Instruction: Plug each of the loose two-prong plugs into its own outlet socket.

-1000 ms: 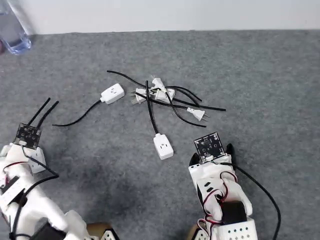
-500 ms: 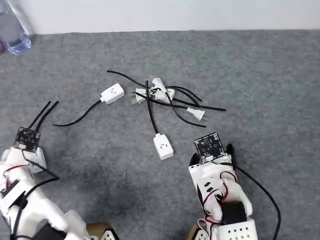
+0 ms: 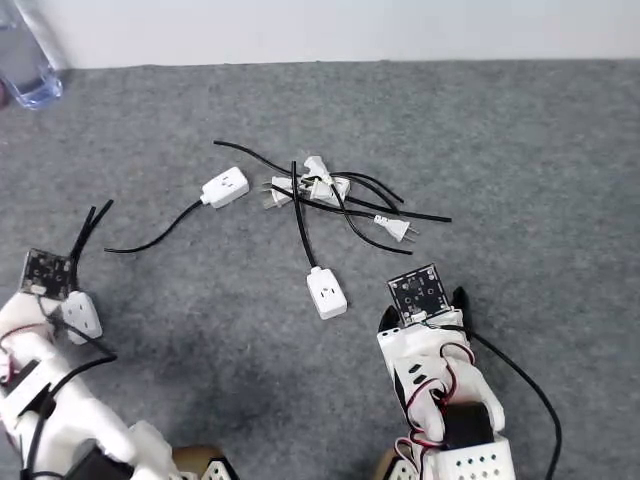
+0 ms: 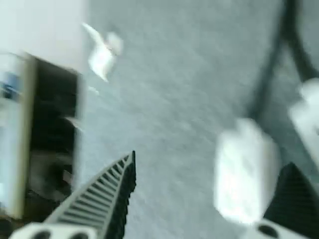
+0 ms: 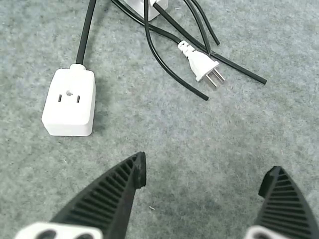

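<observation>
Left gripper (image 4: pixel 209 162) has opened, fingers wide beside a blurred white piece (image 4: pixel 244 169) — right gripper (image 5: pixel 207 164), also wide, hovers short of the loose plug (image 5: pixel 202 62) and outlet socket (image 5: pixel 69 102); we judge it's still approach, grasping that plug next.

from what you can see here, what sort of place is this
Probably a robotics lab bench rather than a home: a table covered in grey felt, small robot arms with exposed wiring, and loose plugs and sockets on short cut cords, laid out for practice.

White near socket (image 3: pixel 327 292) and far socket (image 3: pixel 225 187) face-up — white two-prong plug (image 3: pixel 397 229) flat among black cords (image 5: pixel 85 30)
</observation>
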Tool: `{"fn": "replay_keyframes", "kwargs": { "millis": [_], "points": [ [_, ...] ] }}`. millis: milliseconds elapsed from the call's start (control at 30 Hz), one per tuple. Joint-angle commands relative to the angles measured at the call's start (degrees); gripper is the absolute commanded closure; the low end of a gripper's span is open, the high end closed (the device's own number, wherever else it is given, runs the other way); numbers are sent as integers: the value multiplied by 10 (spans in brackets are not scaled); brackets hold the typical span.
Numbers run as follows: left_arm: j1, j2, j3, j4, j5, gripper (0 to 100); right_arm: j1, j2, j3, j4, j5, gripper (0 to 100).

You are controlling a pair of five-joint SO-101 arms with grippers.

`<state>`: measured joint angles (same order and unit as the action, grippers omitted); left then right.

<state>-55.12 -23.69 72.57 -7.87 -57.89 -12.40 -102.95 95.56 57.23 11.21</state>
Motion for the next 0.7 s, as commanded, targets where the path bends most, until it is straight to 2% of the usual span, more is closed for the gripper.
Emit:
{"fn": "replay_keyframes", "kwargs": {
  "millis": [0,100,167,333,400,500,667],
  "points": [
    [48,-25,-7,-69,56,591,-2,3,9,-9,6,648],
    [91,-72,-15,-43,125,592,-2,3,9,-9,6,648],
    [117,-124,-44,28,191,592,-2,3,9,-9,6,648],
    [213,-200,-231,409,375,592,-2,3,9,-9,6,648],
    [259,-192,-315,514,421,592,-2,3,9,-9,6,648],
    [322,-135,-400,578,463,592,-2,3,9,-8,6,648],
    [361,26,-506,595,515,592,0,3,9,-8,6,648]
  ]
}}
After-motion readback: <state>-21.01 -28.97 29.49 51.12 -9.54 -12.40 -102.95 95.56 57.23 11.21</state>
